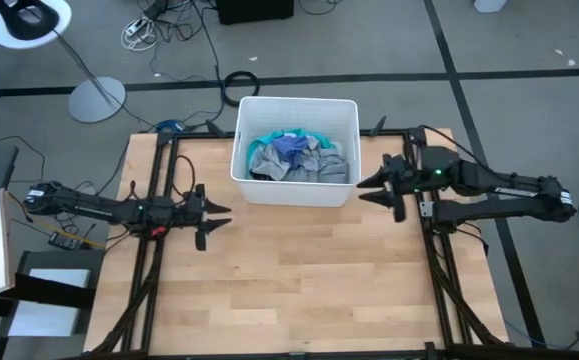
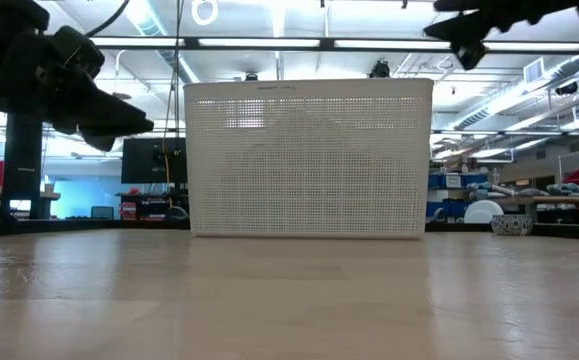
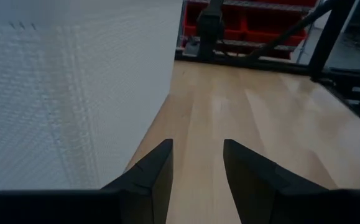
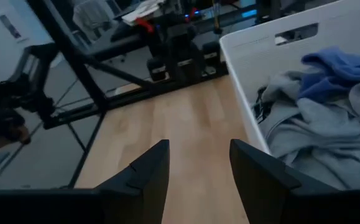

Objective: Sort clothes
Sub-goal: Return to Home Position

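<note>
The clothes (image 1: pixel 297 158) lie heaped inside the white plastic bin (image 1: pixel 244 120) at the table's far middle: grey pieces, a blue piece (image 1: pixel 291 147) on top, a bit of turquoise. The heap also shows in the right wrist view (image 4: pixel 319 118). My left gripper (image 1: pixel 217 217) is open and empty, above the table left of the bin's near corner. My right gripper (image 1: pixel 369 190) is open and empty, just right of the bin's right wall, raised above the table.
The bin's perforated near wall (image 2: pixel 309 160) stands broad in the low view. Bare wooden table (image 1: pixel 299 280) spreads in front of the bin. Black frame rails (image 1: pixel 159 190) run along the table's left and right sides.
</note>
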Tool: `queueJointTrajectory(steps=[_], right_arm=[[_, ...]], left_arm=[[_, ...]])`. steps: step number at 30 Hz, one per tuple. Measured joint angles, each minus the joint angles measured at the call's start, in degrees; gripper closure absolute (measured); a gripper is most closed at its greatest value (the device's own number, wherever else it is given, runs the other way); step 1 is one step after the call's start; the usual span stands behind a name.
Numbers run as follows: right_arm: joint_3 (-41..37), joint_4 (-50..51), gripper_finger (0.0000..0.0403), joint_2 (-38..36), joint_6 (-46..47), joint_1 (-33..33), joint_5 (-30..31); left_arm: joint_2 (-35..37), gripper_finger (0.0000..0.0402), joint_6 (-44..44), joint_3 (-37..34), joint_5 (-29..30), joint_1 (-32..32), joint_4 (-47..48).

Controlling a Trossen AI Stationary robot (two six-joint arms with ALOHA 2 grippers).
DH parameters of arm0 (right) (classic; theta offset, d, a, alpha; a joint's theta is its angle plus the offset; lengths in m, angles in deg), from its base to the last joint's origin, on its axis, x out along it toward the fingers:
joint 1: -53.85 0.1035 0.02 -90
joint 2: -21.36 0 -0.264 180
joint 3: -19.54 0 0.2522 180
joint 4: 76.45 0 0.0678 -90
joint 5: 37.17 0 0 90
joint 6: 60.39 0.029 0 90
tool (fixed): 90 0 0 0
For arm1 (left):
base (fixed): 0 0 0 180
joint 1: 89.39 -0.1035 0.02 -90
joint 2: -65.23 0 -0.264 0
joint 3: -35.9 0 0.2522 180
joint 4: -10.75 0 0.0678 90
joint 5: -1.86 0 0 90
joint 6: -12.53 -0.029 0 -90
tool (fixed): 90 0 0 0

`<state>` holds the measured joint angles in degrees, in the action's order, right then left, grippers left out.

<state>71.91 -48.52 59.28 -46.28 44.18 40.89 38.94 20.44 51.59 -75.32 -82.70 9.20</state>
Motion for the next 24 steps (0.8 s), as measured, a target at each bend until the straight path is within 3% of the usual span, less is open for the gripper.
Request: queueJointTrajectory(steps=[8,15,24], right_arm=[[-2.9,4.0,0.0233,-7.8,-0.1,7.1,4.1],[-13.2,-1.3,0.0232,-12.8,-0.2,13.1,10.5],[-22.3,-3.5,0.0229,-18.5,0.8,10.3,10.9]], left_arm=[[10.1,0.0254,-0.2,0.0,0.8,0.0,10.3],[16.9,0.0254,-1.5,0.0,2.0,0.0,15.1],[22.2,0.0254,-3.6,0.2,2.1,0.0,17.5]])
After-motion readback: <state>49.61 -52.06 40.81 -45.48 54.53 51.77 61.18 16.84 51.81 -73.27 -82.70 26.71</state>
